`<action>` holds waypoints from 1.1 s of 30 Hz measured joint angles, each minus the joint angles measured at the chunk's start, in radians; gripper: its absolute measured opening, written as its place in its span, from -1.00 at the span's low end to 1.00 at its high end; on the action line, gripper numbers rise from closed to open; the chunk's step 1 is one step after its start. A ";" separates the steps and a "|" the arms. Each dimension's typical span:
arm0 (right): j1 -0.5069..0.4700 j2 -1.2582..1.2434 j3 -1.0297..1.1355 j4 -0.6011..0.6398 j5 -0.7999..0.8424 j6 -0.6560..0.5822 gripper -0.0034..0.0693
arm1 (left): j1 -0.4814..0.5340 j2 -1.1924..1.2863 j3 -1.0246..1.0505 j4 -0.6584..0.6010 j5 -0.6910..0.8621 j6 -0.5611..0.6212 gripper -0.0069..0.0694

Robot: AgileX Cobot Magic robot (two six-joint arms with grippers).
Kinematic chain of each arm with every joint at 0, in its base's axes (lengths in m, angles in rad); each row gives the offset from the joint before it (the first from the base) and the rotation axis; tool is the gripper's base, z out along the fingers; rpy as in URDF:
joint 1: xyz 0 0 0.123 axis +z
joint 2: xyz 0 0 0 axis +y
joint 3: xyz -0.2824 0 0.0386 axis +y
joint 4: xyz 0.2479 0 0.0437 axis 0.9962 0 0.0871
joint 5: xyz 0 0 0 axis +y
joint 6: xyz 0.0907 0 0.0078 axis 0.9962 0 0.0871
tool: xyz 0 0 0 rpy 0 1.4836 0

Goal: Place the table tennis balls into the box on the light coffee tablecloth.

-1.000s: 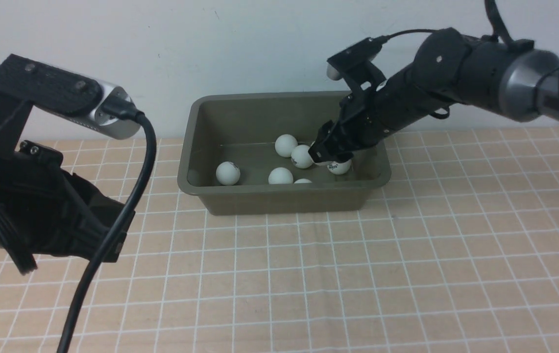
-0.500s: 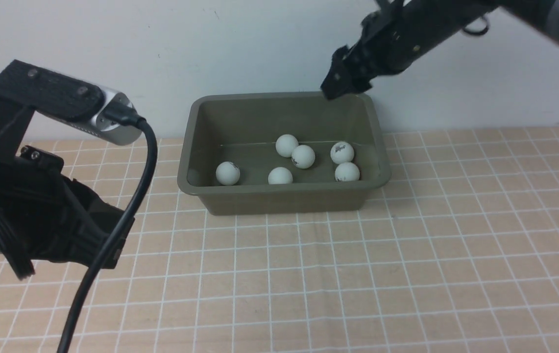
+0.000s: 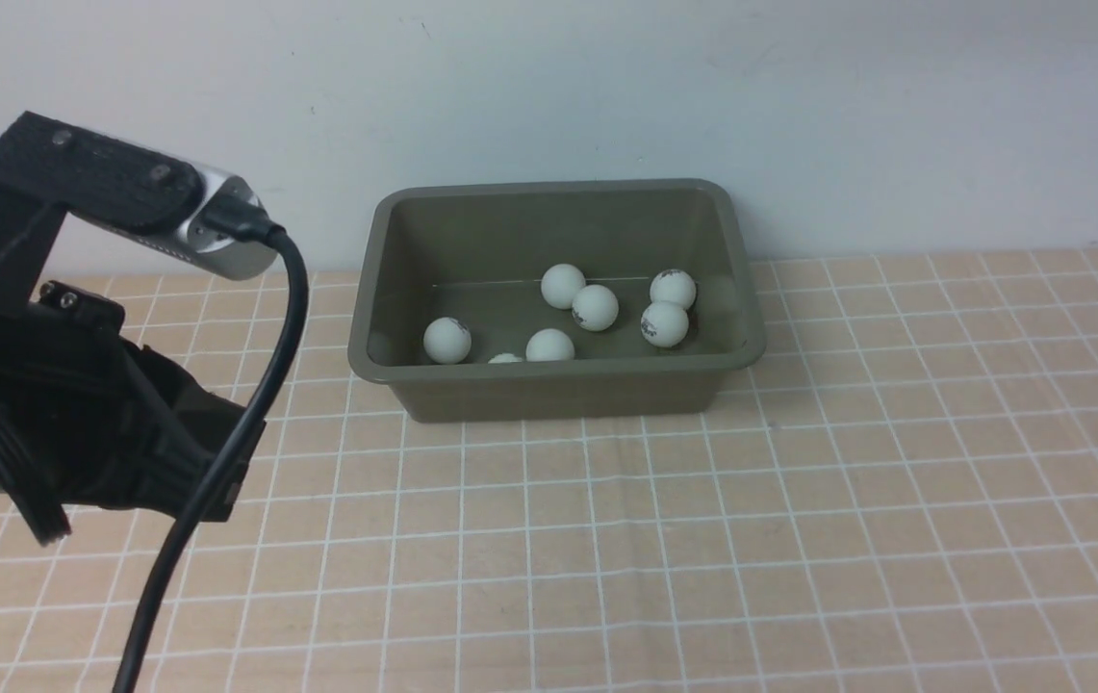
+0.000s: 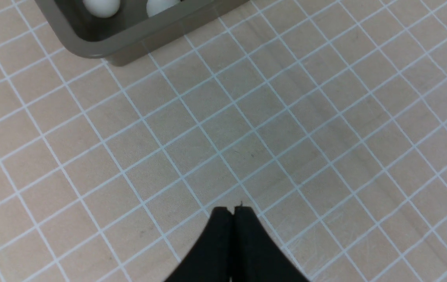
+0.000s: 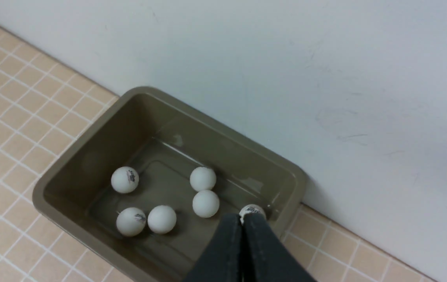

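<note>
The olive-green box [image 3: 370,289] stands on the light coffee tablecloth [image 3: 702,539] against the back wall. Several white table tennis balls [image 3: 595,307] lie loose on its floor. From the right wrist view the box [image 5: 40,192] and its balls [image 5: 205,203] lie well below. My right gripper [image 5: 242,217] hangs high over one end of the box, fingers pressed together and holding nothing; one ball [image 5: 251,210] peeks out just past the tips. My left gripper [image 4: 233,209] is shut and empty over bare cloth, short of the box corner [image 4: 90,49]. The right arm is out of the front view.
A pale wall [image 3: 799,115] rises directly behind the box. My left arm's bulk and its cable [image 3: 77,414] fill the left side of the front view. Gridded cloth stretches in front of and to the right of the box.
My right arm rose out of the box and left the front view, and its gripper went from open to shut. The balls on the right side of the box rolled slightly. The left arm stayed put.
</note>
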 joint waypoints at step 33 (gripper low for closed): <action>0.000 -1.166 1.697 -0.200 -0.630 0.106 -0.95 | 0.000 0.000 0.000 -0.001 -0.046 0.030 -1.00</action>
